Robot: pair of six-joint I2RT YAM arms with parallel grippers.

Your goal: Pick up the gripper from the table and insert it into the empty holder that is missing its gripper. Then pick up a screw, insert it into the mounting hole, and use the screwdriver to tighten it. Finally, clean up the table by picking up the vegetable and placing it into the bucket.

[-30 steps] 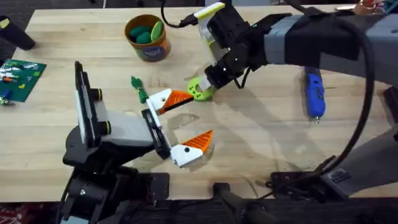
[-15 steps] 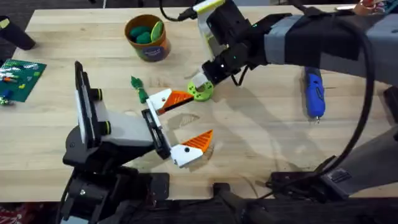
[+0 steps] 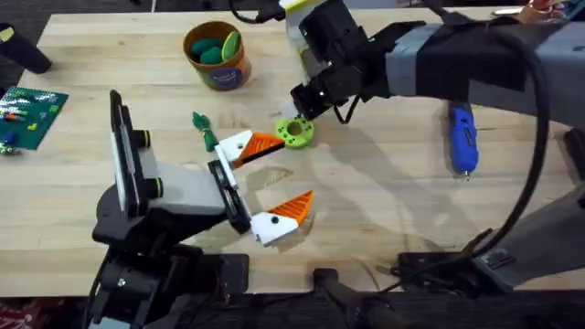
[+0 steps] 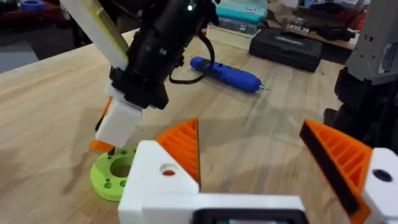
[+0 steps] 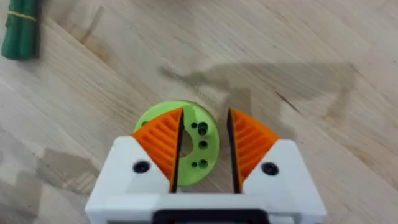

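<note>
My right gripper [image 3: 302,99] hangs open just above a light-green ring [image 3: 294,132] that lies flat on the table, with nothing between its orange pads [image 5: 163,144]. The ring [image 5: 186,146] sits right under them. My left gripper [image 3: 294,170] is held well above the table, wide open, with both white-and-orange fingers [image 4: 180,149] on its rail. The ring lies beside the farther one. The dark-green vegetable [image 3: 203,131] lies left of that finger. The orange-brown bucket [image 3: 217,57] stands behind it, holding teal and green pieces. The blue screwdriver [image 3: 462,137] lies at the right. A loose gripper, holder and screw are out of view.
A green circuit board [image 3: 32,114] lies at the table's left edge, with a black object [image 3: 23,47] behind it. A black case [image 4: 287,46] sits beyond the screwdriver. My right arm spans the table's far right. Cables run along the front edge.
My right gripper has risen and drawn back from the green ring, which stays flat on the table. The left arm, vegetable and screwdriver have not moved.
</note>
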